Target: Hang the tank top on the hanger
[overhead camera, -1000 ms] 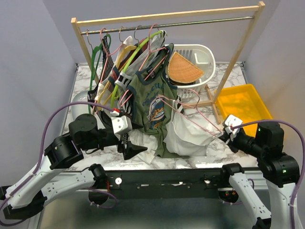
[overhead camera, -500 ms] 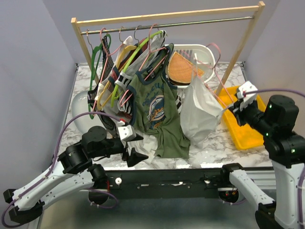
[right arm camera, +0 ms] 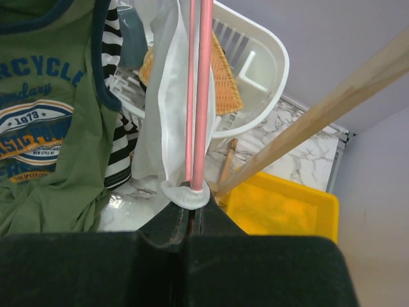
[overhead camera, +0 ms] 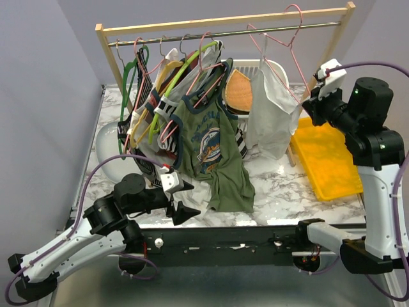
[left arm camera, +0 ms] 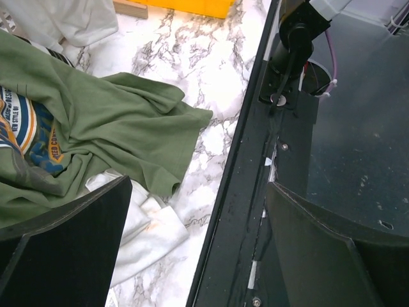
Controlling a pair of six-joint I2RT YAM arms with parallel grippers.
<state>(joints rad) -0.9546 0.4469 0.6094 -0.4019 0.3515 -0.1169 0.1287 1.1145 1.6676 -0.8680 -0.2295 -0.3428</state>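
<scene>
The white tank top (overhead camera: 271, 115) hangs on the thin pink hanger (overhead camera: 281, 45), lifted off the table at the rack's right half. The hanger's hook is up at the height of the rail; whether it sits over the rail I cannot tell. My right gripper (overhead camera: 312, 102) is shut on the hanger's right corner. In the right wrist view the pink hanger wires (right arm camera: 199, 96) and the tank top's white cloth (right arm camera: 167, 115) rise out of the shut right gripper (right arm camera: 192, 204). My left gripper (overhead camera: 190, 198) stands open and empty low by the table's near edge. Its open fingers (left arm camera: 64, 249) frame the table edge.
The wooden rack (overhead camera: 223, 22) carries several hangers and garments on its left half, with an olive-green printed top (overhead camera: 208, 144) draped to the table. A white basket (overhead camera: 275, 70) stands behind and a yellow bin (overhead camera: 326, 160) at right. A white cloth (left arm camera: 150, 236) lies beside the green top (left arm camera: 108, 128).
My right gripper has raised the hanger with the tank top from the table up and back to the rail. The left arm has moved down toward the table, still open.
</scene>
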